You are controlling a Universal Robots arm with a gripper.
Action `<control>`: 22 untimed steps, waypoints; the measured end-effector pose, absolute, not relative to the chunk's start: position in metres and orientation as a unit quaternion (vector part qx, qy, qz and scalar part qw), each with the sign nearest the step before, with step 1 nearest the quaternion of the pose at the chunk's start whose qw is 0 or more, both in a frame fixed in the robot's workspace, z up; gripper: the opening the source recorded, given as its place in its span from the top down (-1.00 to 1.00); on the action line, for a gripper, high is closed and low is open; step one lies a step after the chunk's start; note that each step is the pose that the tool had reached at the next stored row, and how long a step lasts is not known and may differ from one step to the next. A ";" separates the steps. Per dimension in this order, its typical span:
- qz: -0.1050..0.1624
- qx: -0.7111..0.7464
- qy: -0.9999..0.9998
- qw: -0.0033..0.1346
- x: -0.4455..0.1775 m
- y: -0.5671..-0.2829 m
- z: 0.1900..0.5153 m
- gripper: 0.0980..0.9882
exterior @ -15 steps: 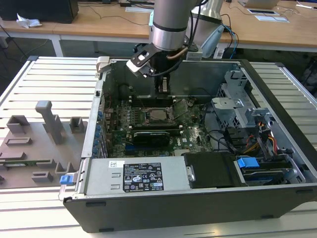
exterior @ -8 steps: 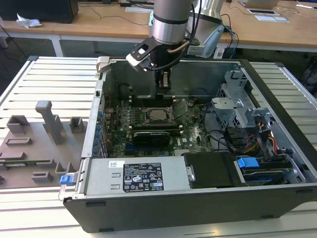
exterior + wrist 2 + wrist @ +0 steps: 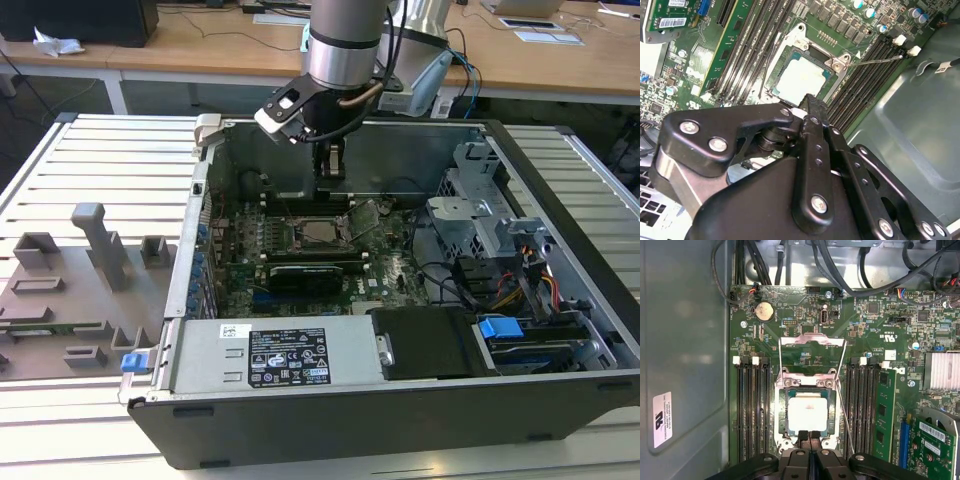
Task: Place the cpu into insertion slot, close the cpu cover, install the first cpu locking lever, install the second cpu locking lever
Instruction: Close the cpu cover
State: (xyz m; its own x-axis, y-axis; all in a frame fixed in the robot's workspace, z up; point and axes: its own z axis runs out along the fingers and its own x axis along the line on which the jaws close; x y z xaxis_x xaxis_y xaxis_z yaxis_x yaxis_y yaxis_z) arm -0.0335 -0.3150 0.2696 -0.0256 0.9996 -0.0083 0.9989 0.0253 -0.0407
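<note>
setup: arm (image 3: pixel 345 40) down into open pc case (image 3: pixel 400 425) on slatted bench (image 3: pixel 90 170); wrist over green board (image 3: pixel 790 310).
chip: cpu (image 3: pixel 807 411) flat in insertion slot (image 3: pixel 779 412), silvery top up, square w/ rim. In second wrist view cpu (image 3: pixel 801 80) likewise seated. In exterior view cpu (image 3: pixel 320 232) near board's middle.
lid: cpu cover (image 3: pixel 812 341) swung open, clear of slot, hinged at slot edge far from jaws, on coin cell (image 3: pixel 764 311) side. Board visible thru its cut-out.
levers: both loose, not clamping cover. Wire lever (image 3: pixel 845 412) slants along one flank of slot, free end out over memory slots (image 3: pixel 860 415). Other lever (image 3: pixel 780 360) runs beside cover's edge on opposite flank. In second wrist view wire lever (image 3: pixel 875 60) stretches from a screw corner across slots toward white clips (image 3: pixel 900 40).
jaws: clenched, nothing gripped. Fingertips (image 3: pixel 804 434) pressed together, just at slot edge opposite cover hinge, close by cpu's border. Touching or a gap: can't tell.
around slot: memory slots on both flanks; one green stick (image 3: pixel 885 410) seated; finned heatsink (image 3: pixel 941 371) beyond it; cables (image 3: pixel 840 270) across case wall.
ext view: psu w/ label (image 3: pixel 290 360) along case's near wall; drive cage (image 3: pixel 480 200) at the exterior view's right; grey fixtures (image 3: pixel 100 245) on bench at the exterior view's left.
</note>
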 end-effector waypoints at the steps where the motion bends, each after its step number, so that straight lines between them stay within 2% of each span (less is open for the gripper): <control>1: 0.017 -0.698 -0.716 0.011 -0.034 -0.315 0.270 0.98; 22: 0.018 -0.698 -0.716 0.011 0.009 -0.315 0.270 0.98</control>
State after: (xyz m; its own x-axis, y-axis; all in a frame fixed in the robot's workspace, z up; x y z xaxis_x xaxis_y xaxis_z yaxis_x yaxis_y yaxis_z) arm 0.0087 -0.3149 0.2696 -0.0257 0.9996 -0.0095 0.9988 0.0252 -0.0408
